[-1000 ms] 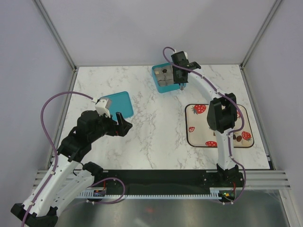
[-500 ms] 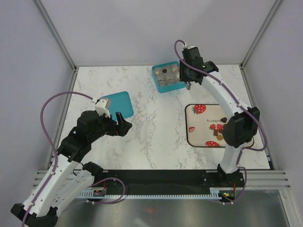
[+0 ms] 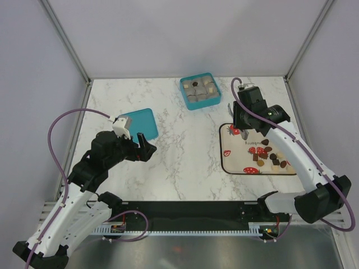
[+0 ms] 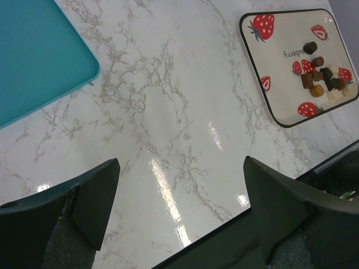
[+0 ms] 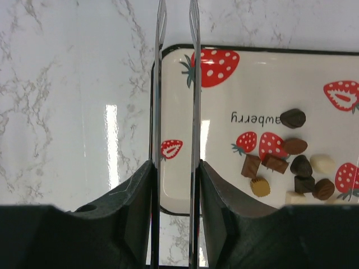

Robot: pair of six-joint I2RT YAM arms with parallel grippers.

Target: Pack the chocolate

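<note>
The chocolate (image 3: pixel 269 157) is a cluster of several small dark brown, tan and whitish pieces on the right part of the strawberry-print tray (image 3: pixel 230 162). It also shows in the right wrist view (image 5: pixel 291 162) and the left wrist view (image 4: pixel 322 78). The teal box (image 3: pixel 199 91) at the far middle holds a few small pieces in its grey compartments. My right gripper (image 3: pixel 231 114) hovers over the tray's far left corner, its thin blades (image 5: pixel 176 11) slightly apart and empty. My left gripper (image 3: pixel 143 147) is open and empty above the bare table (image 4: pixel 179 190).
A flat teal lid (image 3: pixel 140 122) lies on the marble table beside my left gripper and shows in the left wrist view (image 4: pixel 33 61). The frame's posts and walls bound the table on three sides.
My right arm has swung from above the teal box to the right and nearer, now over the tray's far left corner. The left arm has not moved.
</note>
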